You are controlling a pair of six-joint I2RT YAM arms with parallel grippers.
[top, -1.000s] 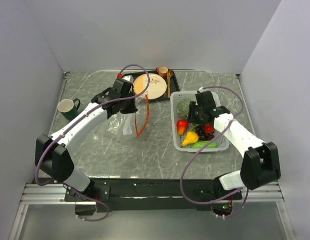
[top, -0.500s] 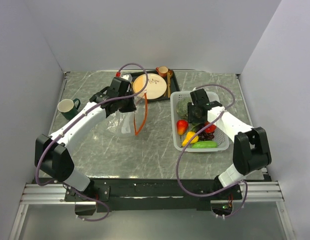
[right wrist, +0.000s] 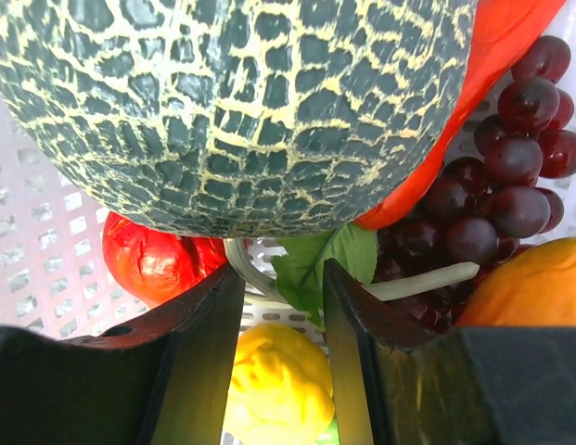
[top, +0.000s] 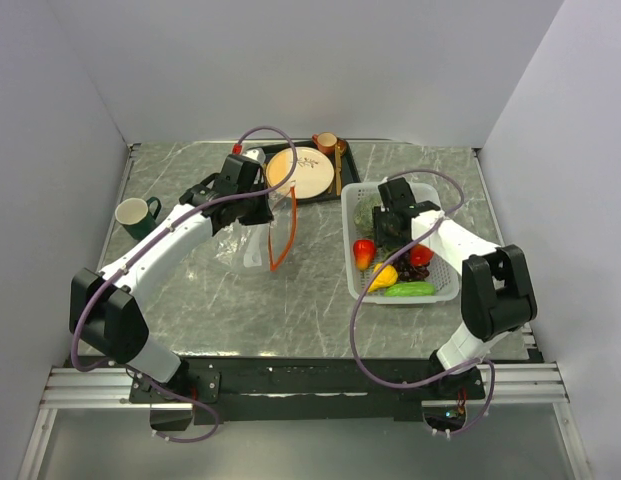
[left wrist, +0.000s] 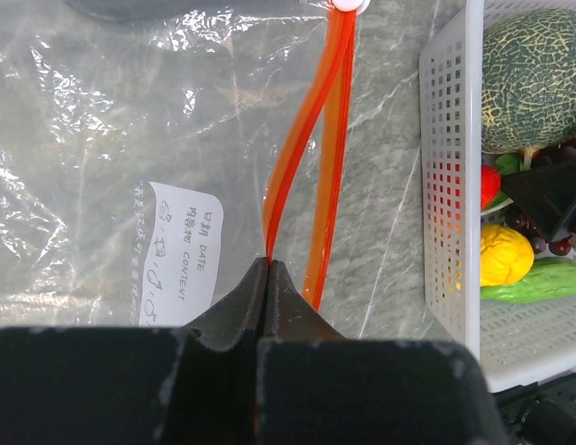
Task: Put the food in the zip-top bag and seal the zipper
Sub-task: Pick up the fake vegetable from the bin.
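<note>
My right gripper (right wrist: 283, 278), fingers apart, had come down to the leafy stem beside the round green netted melon (right wrist: 232, 102), ready to grasp it, while my left gripper (left wrist: 267, 264) still pinched the orange-red zipper strip (left wrist: 301, 139).

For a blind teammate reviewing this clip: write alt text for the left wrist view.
The left pincer is shut on the orange-red zipper of the clear zip-top bag, whose wrinkled plastic fills the left side. At right, a white mesh basket holds a green melon, a yellow pear and a cucumber.
</note>
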